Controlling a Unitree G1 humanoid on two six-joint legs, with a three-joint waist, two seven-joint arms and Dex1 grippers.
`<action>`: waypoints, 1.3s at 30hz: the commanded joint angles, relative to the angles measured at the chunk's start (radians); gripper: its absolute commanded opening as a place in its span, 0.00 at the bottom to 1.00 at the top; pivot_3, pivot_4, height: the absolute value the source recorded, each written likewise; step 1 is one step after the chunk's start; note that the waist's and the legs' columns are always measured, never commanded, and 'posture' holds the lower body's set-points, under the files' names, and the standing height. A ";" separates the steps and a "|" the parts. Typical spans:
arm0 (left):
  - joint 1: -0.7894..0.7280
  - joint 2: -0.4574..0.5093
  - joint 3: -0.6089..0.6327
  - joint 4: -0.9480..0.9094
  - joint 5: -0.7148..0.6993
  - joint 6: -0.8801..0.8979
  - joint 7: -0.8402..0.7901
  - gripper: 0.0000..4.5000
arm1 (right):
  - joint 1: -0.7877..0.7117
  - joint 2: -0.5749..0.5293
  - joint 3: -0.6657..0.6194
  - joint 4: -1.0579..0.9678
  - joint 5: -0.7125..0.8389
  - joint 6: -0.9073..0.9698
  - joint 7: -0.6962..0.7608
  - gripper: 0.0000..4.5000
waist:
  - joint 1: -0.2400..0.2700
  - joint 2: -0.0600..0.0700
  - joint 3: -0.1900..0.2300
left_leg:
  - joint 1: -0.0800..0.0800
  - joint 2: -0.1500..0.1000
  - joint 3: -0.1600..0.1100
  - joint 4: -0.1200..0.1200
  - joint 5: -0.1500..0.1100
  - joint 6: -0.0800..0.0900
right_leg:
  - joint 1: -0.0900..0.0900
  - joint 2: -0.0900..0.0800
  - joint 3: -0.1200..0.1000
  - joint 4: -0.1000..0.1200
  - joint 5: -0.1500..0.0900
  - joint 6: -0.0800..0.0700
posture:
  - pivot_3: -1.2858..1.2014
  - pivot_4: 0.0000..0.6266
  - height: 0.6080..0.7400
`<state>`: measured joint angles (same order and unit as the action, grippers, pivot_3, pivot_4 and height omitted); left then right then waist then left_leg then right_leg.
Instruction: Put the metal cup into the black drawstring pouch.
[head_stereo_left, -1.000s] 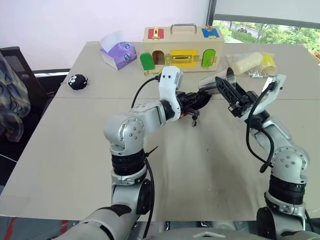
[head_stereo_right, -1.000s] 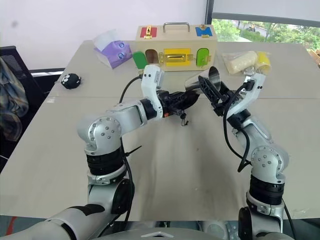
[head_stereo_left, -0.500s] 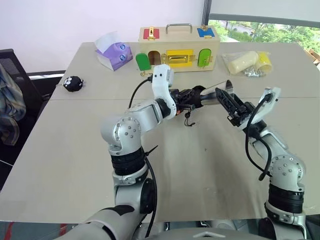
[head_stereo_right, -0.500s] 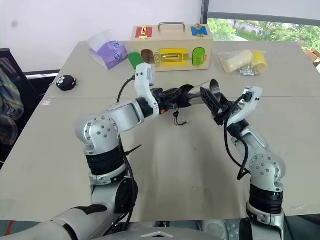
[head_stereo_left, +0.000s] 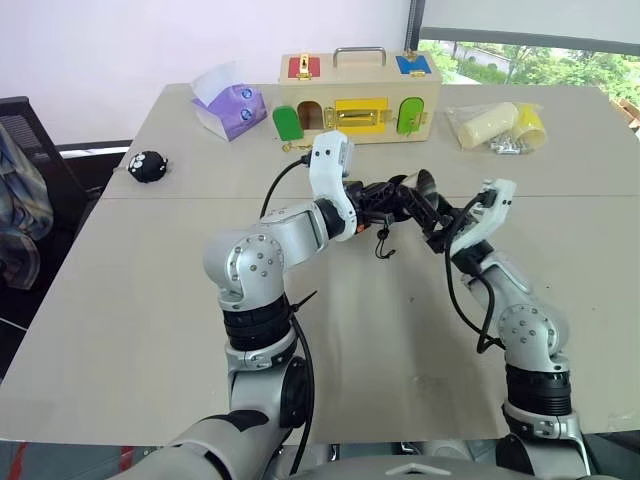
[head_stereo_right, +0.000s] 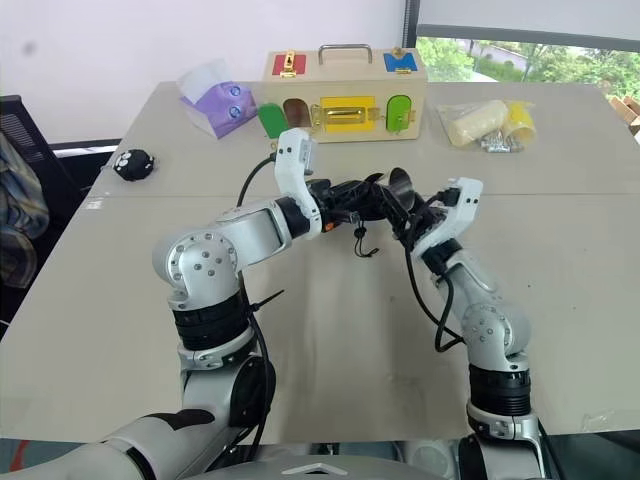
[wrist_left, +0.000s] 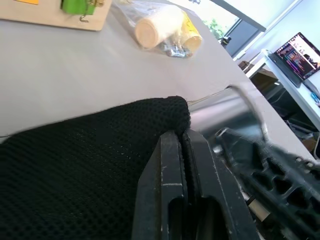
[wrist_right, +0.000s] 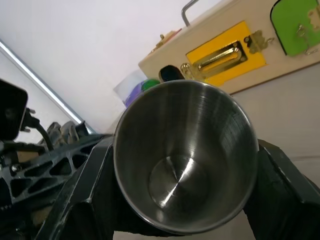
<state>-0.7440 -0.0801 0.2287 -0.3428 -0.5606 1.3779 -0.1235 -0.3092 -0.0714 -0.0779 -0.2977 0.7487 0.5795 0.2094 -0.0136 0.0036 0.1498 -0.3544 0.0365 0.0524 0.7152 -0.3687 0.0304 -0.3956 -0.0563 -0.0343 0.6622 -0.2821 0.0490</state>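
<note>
Above the middle of the surface (head_stereo_left: 420, 330): both arms meet in mid-air.
Left gripper (wrist_left: 182, 142): fingers pressed together, pinching the rim of the black drawstring pouch (wrist_left: 85, 165).
Right gripper (wrist_right: 180, 200): fingers spread around the metal cup (wrist_right: 185, 155), clamped on its sides.
Cup position: base end at the pouch mouth, just beside the left fingers.
Risk: the pinched mouth looks narrow, so the cup may catch on the fabric.
Second risk: the pouch could slip free if pushed.

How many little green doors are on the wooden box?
2. On the front of the wooden box, one green door is near its left end and the other green door near its right end.
</note>
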 joint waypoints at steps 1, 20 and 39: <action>-0.021 -0.003 -0.004 -0.026 -0.024 -0.009 0.002 0.00 | -0.012 0.005 0.008 -0.027 -0.011 -0.028 0.019 0.94 | 0.000 0.000 0.000 | 0.000 0.000 0.000 0.000 0.000 0.000 | 0.000 0.000 -0.001 0.000 0.000 0.000 | 0.52 0.24 1.00; -0.044 -0.030 0.048 0.002 -0.028 -0.023 0.047 0.00 | 0.200 -0.195 -0.032 -0.157 0.007 -0.024 0.221 0.99 | 0.002 0.000 0.000 | -0.004 0.000 -0.005 0.000 0.001 -0.002 | 0.000 0.000 -0.003 -0.001 0.000 0.000 | 0.52 0.24 1.00; -0.042 -0.032 0.031 0.005 -0.030 -0.039 0.070 0.00 | 0.020 -0.145 0.318 0.228 -0.465 -0.244 0.299 0.71 | 0.002 -0.001 0.000 | -0.002 0.000 -0.011 0.000 0.004 -0.006 | -0.001 0.003 -0.002 -0.001 0.002 -0.003 | 0.52 0.24 1.00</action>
<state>-0.7731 -0.1091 0.2651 -0.3045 -0.5731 1.3590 -0.0572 -0.2762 -0.2228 0.2408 -0.0593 0.3015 0.3741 0.5079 -0.0118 0.0028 0.1502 -0.3562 0.0362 0.0411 0.7148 -0.3649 0.0238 -0.3962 -0.0534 -0.0364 0.6614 -0.2802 0.0455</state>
